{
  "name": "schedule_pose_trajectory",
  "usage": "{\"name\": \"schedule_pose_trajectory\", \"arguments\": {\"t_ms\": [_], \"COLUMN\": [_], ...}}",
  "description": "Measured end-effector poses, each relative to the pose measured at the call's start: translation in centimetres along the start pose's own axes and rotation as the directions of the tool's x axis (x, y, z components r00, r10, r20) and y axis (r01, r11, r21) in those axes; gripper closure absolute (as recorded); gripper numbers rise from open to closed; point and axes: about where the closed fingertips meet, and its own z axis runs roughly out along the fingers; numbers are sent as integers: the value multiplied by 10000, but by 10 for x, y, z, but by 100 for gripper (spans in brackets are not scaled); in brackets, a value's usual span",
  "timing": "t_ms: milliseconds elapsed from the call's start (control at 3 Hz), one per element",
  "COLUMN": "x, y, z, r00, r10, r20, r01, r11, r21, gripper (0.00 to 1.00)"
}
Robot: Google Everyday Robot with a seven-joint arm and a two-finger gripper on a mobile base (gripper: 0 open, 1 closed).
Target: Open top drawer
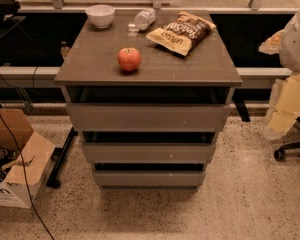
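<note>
The grey-brown cabinet stands in the middle of the camera view with three handleless drawer fronts. The top drawer (147,117) is the widest front, just under the tabletop (90,64), with a dark gap above it. The medium-width drawer front (148,152) and the narrowest drawer front (148,178) lie below it. My gripper is in view as a white rounded part (297,36) at the right edge, well apart from the drawer.
On the tabletop are a red apple (129,59), a white bowl (100,15), a lying plastic bottle (144,19) and a chip bag (180,31). An open cardboard box (17,159) and cables lie at the left. A chair base (290,149) is at the right.
</note>
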Motion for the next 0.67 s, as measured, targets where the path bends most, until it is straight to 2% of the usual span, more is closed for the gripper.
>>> {"name": "schedule_pose_trajectory", "arguments": {"t_ms": [333, 667], "x": [0, 0], "y": [0, 2], "z": [1, 14], "r00": [10000, 9993], "r10": [13, 151], "r20": [29, 345], "r01": [-13, -157], "r11": [10000, 9997], "r21": [18, 181], "gripper": [0, 0]}}
